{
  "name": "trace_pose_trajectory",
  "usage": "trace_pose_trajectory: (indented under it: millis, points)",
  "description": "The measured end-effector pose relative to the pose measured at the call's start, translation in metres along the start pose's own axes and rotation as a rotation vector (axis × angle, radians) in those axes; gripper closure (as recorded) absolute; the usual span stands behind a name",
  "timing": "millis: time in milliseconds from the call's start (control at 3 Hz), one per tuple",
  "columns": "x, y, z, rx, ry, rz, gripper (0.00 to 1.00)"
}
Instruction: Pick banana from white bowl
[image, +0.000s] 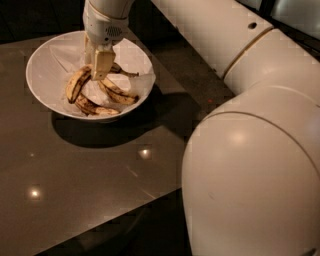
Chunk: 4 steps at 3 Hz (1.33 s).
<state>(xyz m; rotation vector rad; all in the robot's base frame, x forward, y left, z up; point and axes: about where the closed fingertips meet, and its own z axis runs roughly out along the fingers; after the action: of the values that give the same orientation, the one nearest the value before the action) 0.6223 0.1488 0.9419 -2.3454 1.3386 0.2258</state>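
No text, label, brand, number or sign can be read anywhere. The arm (240, 150) shell is plain white with nothing printed on it. The bowl (36, 65) and its paper lining carry no marks. The dark table (75, 175) shows only light glints, no writing. The gripper (96, 71) is also unmarked and is raised over the bowl, near its middle.
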Motion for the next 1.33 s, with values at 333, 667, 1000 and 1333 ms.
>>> trace_pose_trajectory:
  millis: [333,667,1000,1333]
  points:
    - [0.000,0.000,0.000,0.000,0.000,0.000,1.00]
    - [-0.011,0.014,-0.004,0.012,-0.022,0.010,1.00]
    - [-0.028,0.040,-0.016,0.026,-0.020,0.026,1.00]
    - [-0.044,0.063,-0.031,0.044,0.007,0.048,1.00]
